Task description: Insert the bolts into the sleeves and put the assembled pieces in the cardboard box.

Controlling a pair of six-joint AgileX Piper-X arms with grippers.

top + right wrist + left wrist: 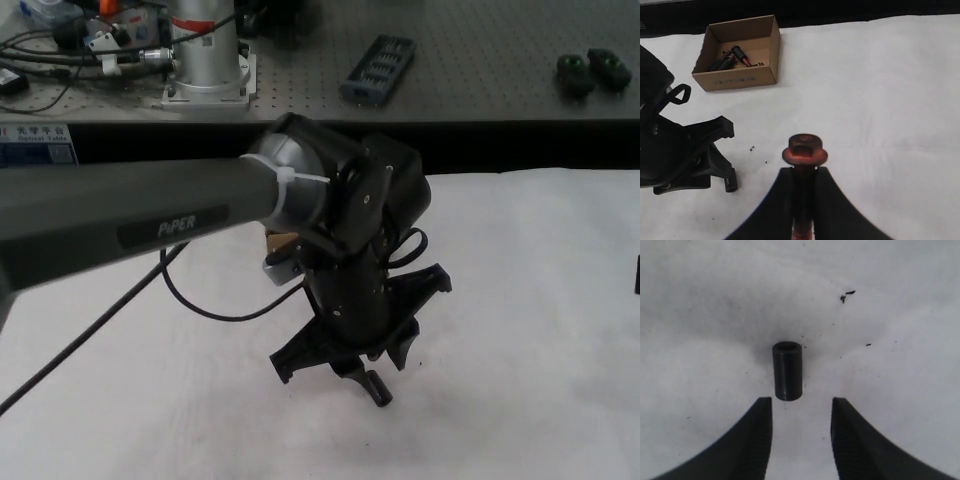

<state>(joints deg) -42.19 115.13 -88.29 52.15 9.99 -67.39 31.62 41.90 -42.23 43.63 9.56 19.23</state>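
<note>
**Inspector:** Which step is in hand?

**Examiner:** Pick-up of the sleeve, in my judgement. The left gripper (801,407) hangs over the white cloth (900,390), jaws wide apart and empty. The black sleeve (788,371) sits just ahead of the fingertips, untouched. The right gripper (804,172) is clamped on a copper-coloured flange bolt (804,150), head clear above the fingers.

**Inspector:** What does the next move call for?

**Examiner:** Advance until the fingers straddle the sleeve, then close squarely. The bore must afterwards line up with the bolt's shank.

**Inspector:** Surroundings, obstructions?

**Examiner:** The cardboard box (737,80) stands well apart and already holds assembled pieces (732,56). Dark specks (846,295) lie beyond the sleeve, and a cable (200,300) trails behind the arm. Neither obstructs.
</note>
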